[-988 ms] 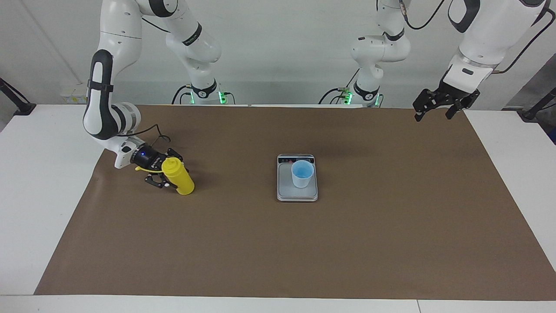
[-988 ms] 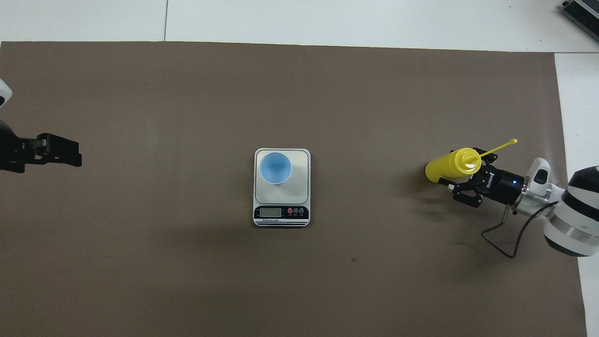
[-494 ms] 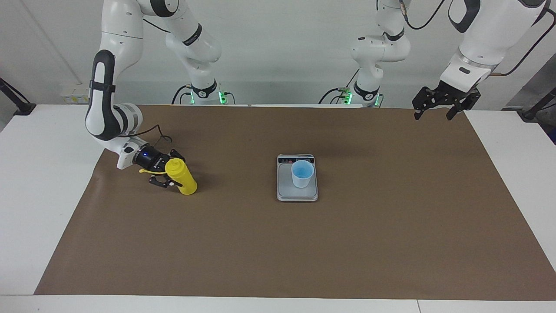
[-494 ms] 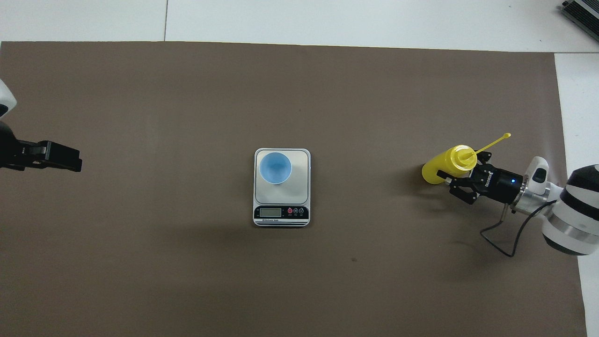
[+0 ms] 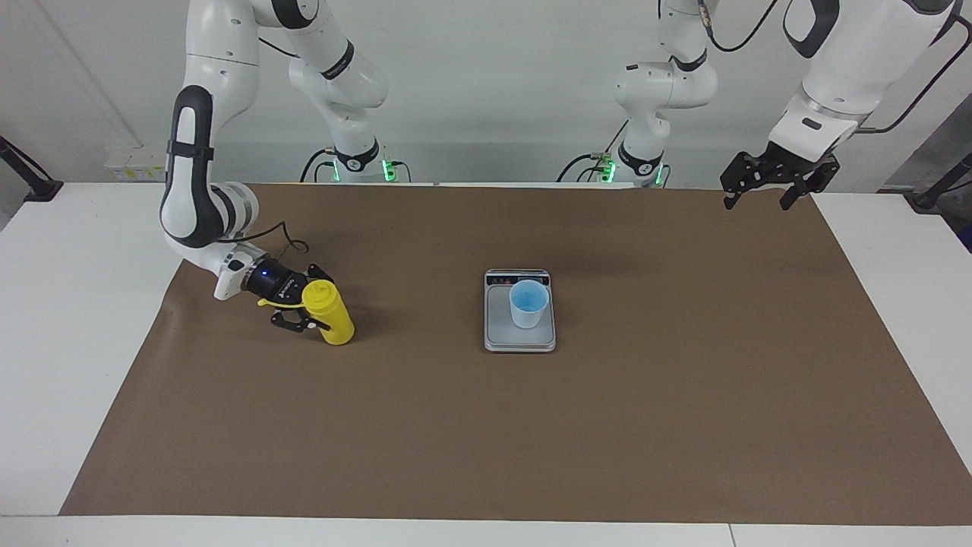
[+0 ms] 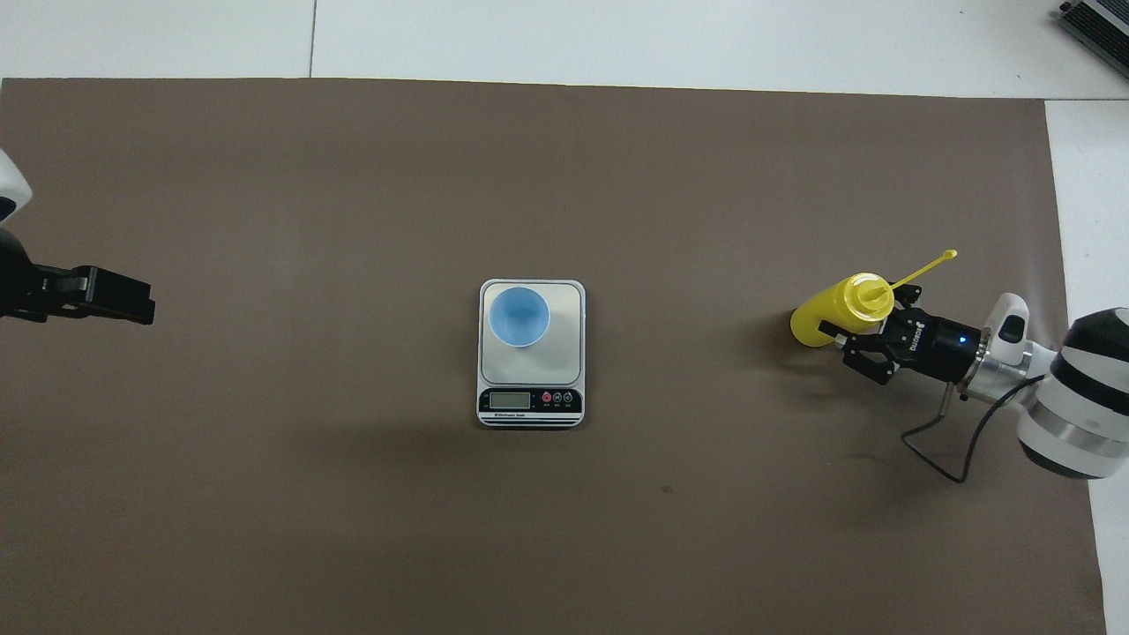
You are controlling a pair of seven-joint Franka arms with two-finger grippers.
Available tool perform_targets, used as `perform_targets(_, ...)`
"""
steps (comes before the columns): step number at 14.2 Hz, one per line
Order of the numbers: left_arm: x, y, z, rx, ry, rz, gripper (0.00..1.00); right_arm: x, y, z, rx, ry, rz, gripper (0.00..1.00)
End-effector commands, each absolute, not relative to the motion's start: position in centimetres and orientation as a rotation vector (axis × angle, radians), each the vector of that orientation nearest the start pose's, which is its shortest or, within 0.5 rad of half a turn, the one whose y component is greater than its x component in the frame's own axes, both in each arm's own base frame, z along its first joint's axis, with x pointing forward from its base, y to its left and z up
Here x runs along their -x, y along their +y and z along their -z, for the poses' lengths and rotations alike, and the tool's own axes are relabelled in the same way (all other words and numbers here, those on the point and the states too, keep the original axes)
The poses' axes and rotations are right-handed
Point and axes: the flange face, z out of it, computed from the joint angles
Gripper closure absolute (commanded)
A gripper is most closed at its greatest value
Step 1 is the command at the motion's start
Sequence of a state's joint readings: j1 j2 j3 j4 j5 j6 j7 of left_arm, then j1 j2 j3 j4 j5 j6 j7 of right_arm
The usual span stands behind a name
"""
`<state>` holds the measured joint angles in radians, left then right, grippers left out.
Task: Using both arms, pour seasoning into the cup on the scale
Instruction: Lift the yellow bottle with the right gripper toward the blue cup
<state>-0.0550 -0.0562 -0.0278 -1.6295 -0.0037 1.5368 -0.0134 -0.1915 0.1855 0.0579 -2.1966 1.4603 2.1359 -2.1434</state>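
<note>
The yellow seasoning bottle point(image 5: 331, 317) point(image 6: 820, 319) leans at the right arm's end of the brown mat, its base low at the mat. Whether the base touches the mat I cannot tell. My right gripper point(image 5: 311, 305) point(image 6: 854, 323) is shut on the bottle's upper body, reaching in low from the side. The bottle's cap strap point(image 6: 924, 268) sticks out past the gripper. The light blue cup point(image 5: 528, 302) point(image 6: 519, 316) stands upright on the scale point(image 5: 501, 339) point(image 6: 564, 354) mid-table. My left gripper point(image 5: 759, 197) point(image 6: 132, 300) hangs open and raised over the mat at the left arm's end.
The brown mat point(image 5: 653, 425) covers most of the white table point(image 5: 53, 342). The scale's display strip point(image 6: 529, 400) faces the robots. A black cable point(image 6: 957, 450) loops from the right wrist onto the mat.
The right gripper has closed on the bottle and has carried it a little toward the scale. The left gripper holds still.
</note>
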Motion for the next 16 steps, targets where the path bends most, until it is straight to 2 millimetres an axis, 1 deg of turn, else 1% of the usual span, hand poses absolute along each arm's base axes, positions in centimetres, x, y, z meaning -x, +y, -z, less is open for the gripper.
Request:
perform_targets(1,-52.7,-4.1,-62.4,3.145,0.114,-0.073,0.00,-55.7,-0.6,-33.7,2.042,-1.029,1.162,0.53)
perform_targets(4,-52.7,-4.1,-62.3,3.145,0.114,-0.075,0.00,-56.5,3.7,-35.1,2.131,-1.020,1.136,0.53)
perform_targets(6,-52.7,-4.1,-62.3,3.145,0.114,-0.073,0.00,-56.7,7.7,-36.1,2.202,-1.031,1.130,0.53)
perform_targets(8,-52.7,-4.1,-62.3,3.145,0.114,-0.073,0.00,-56.7,10.8,-36.5,2.256,-1.050,1.133,0.53)
perform_targets(10,-52.7,-4.1,-62.3,3.145,0.114,-0.073,0.00,-56.2,13.6,-36.6,2.285,-1.081,1.131,0.53)
perform_targets(11,-52.7,-4.1,-62.3,3.145,0.114,-0.073,0.00,-55.9,14.6,-36.7,2.301,-1.101,1.135,0.53)
perform_targets(13,-52.7,-4.1,-62.4,3.146,0.114,-0.071,0.00,-55.0,17.3,-36.3,2.333,-1.147,1.134,0.53)
perform_targets(14,-52.7,-4.1,-62.3,3.145,0.114,-0.073,0.00,-54.8,18.6,-36.6,2.341,-1.162,1.144,0.53)
perform_targets(15,-52.7,-4.1,-62.3,3.145,0.114,-0.073,0.00,-54.7,19.7,-36.5,2.341,-1.208,1.141,0.53)
perform_targets(16,-52.7,-4.1,-62.4,3.145,0.114,-0.073,0.00,-54.7,20.2,-36.8,2.340,-1.259,1.140,0.53)
